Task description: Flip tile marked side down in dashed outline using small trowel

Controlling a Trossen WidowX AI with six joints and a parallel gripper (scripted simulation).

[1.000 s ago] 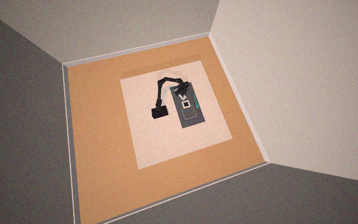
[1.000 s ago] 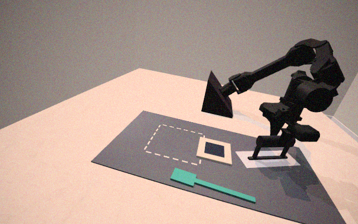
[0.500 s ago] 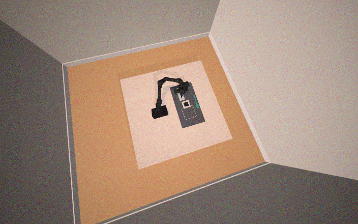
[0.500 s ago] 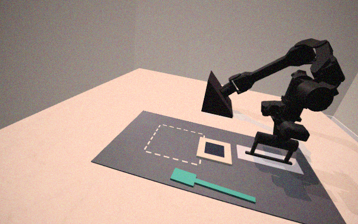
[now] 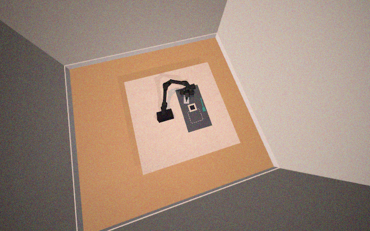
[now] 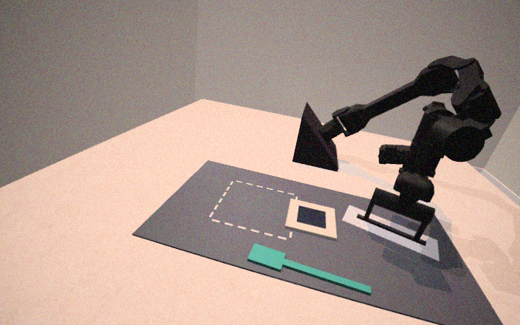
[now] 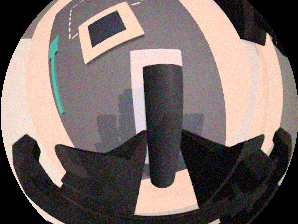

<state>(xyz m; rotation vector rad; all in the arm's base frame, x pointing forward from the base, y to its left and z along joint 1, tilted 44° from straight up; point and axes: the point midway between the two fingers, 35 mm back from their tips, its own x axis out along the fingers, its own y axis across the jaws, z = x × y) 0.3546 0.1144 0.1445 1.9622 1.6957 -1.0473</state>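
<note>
The tile (image 5: 192, 107) (image 6: 311, 216) (image 7: 106, 28) lies flat on the mat (image 5: 190, 128) (image 6: 165, 226), its dark square mark facing up. It overlaps the near side of the dashed outline (image 6: 216, 220) and lies mostly outside it. The small trowel (image 5: 186, 102) (image 6: 351, 213) (image 7: 155, 56) has a pale rectangular blade, a dark bar, two posts and a thick black handle. My gripper (image 5: 186, 93) (image 6: 405, 200) (image 7: 164, 137) is shut on that handle from above. The blade is roughly level, at or just above the mat; a small gap cannot be told.
A teal flat-headed tool (image 5: 204, 108) (image 6: 267, 256) (image 7: 53, 47) lies along the mat's edge, beside the tile and outline. The arm's black base (image 5: 165, 115) (image 6: 314, 145) stands on the pale table (image 5: 163, 149) (image 6: 72, 210), off the mat's other long side.
</note>
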